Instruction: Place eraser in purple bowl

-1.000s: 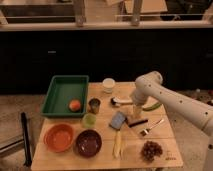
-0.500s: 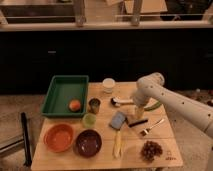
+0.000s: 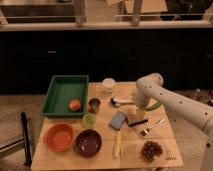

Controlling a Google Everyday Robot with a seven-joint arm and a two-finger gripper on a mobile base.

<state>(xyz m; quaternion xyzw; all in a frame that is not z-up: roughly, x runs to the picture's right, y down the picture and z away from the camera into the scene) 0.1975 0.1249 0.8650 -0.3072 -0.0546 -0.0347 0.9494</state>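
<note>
The white robot arm (image 3: 172, 102) comes in over the right edge and bends down over the middle of the light wooden tabletop (image 3: 167, 142). Its gripper (image 3: 137, 113) hangs low, right over the small block eraser (image 3: 135, 121), pale on top with a dark strip beneath, lying just right of centre. Is the tool spread or pressed together? Cannot tell from here, and whether it touches the eraser is unclear too.

Just left of the eraser lies a blue-grey rectangular sponge (image 3: 118, 120). The round purple bowl (image 3: 89, 143) sits at the near edge, left of centre and well apart from the eraser. A round orange bowl (image 3: 59, 137) sits beside it, toward the near-left corner. The green plastic tray (image 3: 64, 91) fills the far-left corner with a small orange fruit (image 3: 75, 104) inside. A yellow banana (image 3: 117, 144) lies by the near edge, and a bunch of dark grapes (image 3: 151, 150) sits toward the near-right corner. A silver fork (image 3: 152, 127) lies near the right edge.
</note>
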